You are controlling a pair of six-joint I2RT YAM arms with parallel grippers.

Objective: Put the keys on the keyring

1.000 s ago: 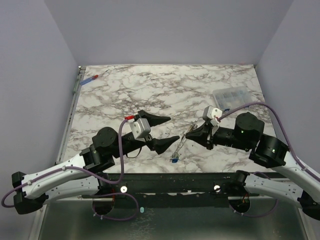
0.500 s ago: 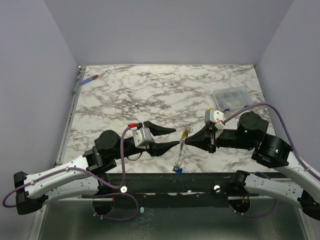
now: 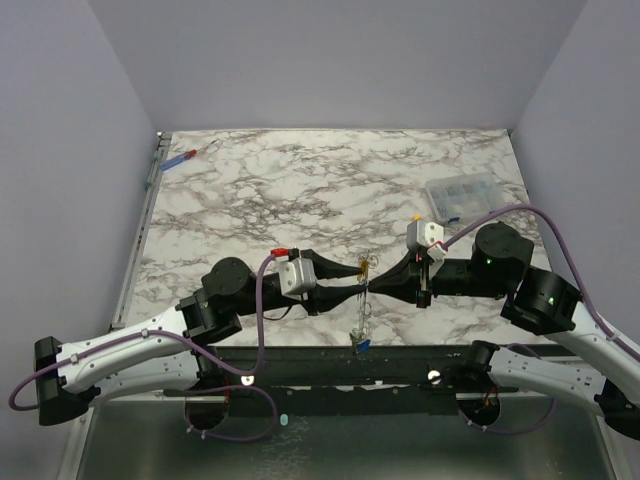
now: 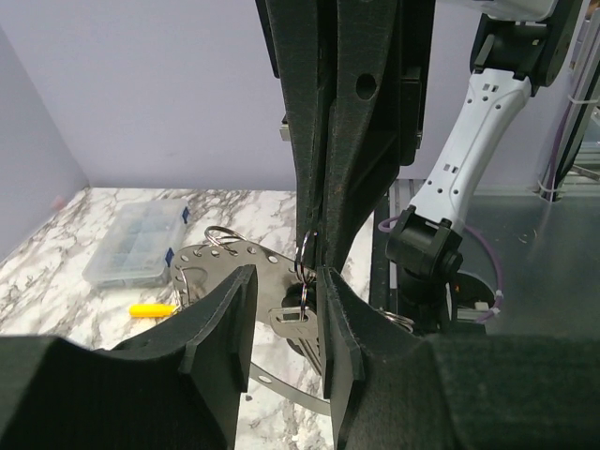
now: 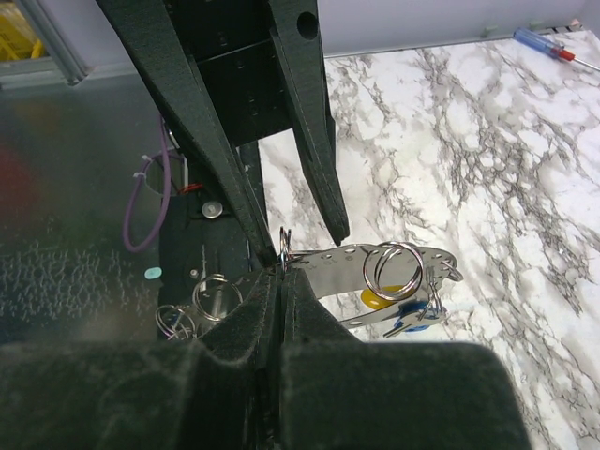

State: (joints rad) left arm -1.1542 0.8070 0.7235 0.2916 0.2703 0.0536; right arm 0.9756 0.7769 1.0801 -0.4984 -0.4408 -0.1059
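Two grippers meet above the near middle of the marble table (image 3: 250, 190), with a hanging bunch between them. The right gripper (image 5: 281, 281) is pressed fully together on the end of a holed metal strip (image 5: 328, 267), just where a small split ring (image 5: 284, 246) stands up. The left gripper (image 4: 284, 291) is partly open. Its two fingers (image 4: 225, 309) straddle that same end of the strip with a clear gap, and whether either pad touches the metal cannot be told.

From above, the keyring (image 3: 361, 312) shows only as thin wire hanging down from the meeting point toward the table's front edge. The keys (image 5: 398, 309) hang with it. A yellow cap and a blue cap sit under the far part of the strip in the right wrist view, below a larger double ring (image 5: 394, 267). From above, the yellow cap is at the top of the bunch and the blue one at the bottom.

A clear compartment box (image 3: 460, 195) sits well apart at the right, and a red-and-blue screwdriver (image 3: 180, 157) lies at the far left corner.
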